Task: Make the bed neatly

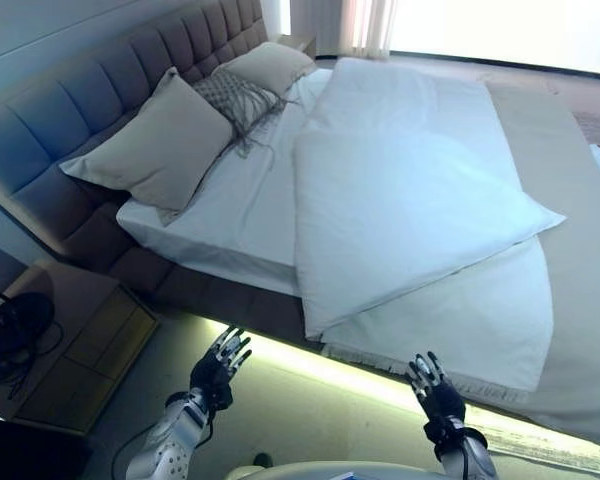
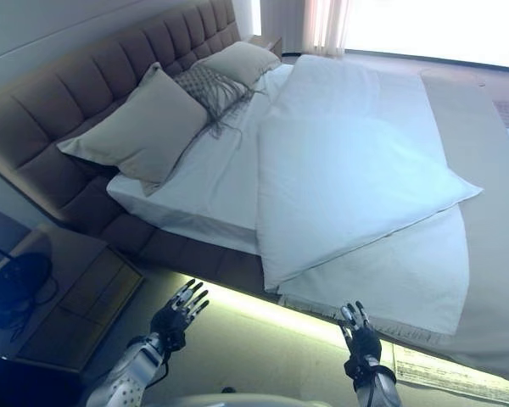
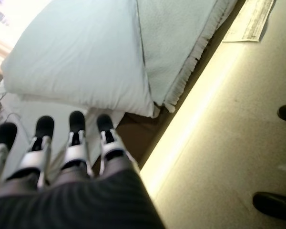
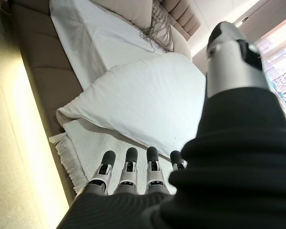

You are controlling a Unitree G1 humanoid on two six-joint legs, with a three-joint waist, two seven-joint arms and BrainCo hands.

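Both hands off the bed (image 1: 160, 268), holding nothing. Left hand (image 1: 218, 366) hovers over the floor beside the bed's near edge, fingers straight and spread. Right hand (image 1: 435, 389) likewise, fingers extended toward the fringed blanket (image 1: 460, 330). White duvet (image 1: 400, 210) lies folded back across the bed's middle, over that blanket. Three pillows (image 1: 160, 145) sit at the headboard (image 1: 90, 90) end.

The bed (image 1: 570, 300) runs off the right edge. The duvet (image 1: 400, 210) hides most of the sheet (image 1: 240, 205) beneath.
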